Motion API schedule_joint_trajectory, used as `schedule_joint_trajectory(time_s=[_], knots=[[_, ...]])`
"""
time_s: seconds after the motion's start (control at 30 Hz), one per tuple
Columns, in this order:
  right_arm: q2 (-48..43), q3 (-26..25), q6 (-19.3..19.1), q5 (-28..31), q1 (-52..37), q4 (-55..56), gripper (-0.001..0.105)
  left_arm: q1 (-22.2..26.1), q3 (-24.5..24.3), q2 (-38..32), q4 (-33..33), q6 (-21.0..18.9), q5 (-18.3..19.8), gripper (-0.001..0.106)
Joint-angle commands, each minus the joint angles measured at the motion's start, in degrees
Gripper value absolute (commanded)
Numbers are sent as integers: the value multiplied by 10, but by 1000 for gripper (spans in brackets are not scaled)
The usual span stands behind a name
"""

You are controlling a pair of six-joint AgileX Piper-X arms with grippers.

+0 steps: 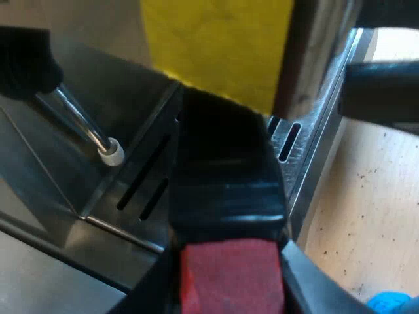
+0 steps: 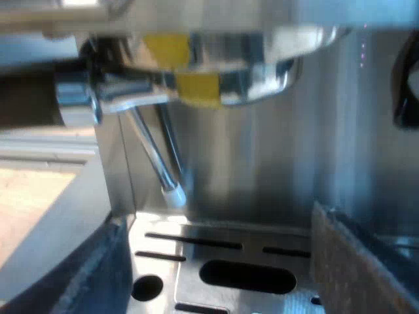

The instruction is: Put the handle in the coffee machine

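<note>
Left wrist view: left gripper fingers pinch the handle at its red end, over the drip tray edge, pointing under the espresso machine. Right gripper fingers hang spread, empty. Locking and release probably remain.

Espresso machine on wooden table
</note>
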Motion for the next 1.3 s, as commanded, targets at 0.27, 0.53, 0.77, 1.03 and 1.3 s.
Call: schedule_joint_trajectory(time_s=[0.27,0.53,0.77,1.03,1.3], knots=[[82,-20,-87,-7,-40,-172,53,2,-17,-10,9,5,76,0],[137,-87,-88,-2,-66,-175,42,2,-17,-10,13,5,45,0],[170,-125,-87,36,-69,-187,39,2,-17,-10,14,5,45,0],[171,-126,-126,24,-70,-250,38,2,-17,-10,14,5,40,0],[171,-126,-125,9,-79,-287,38,2,-17,-10,14,5,38,0]])
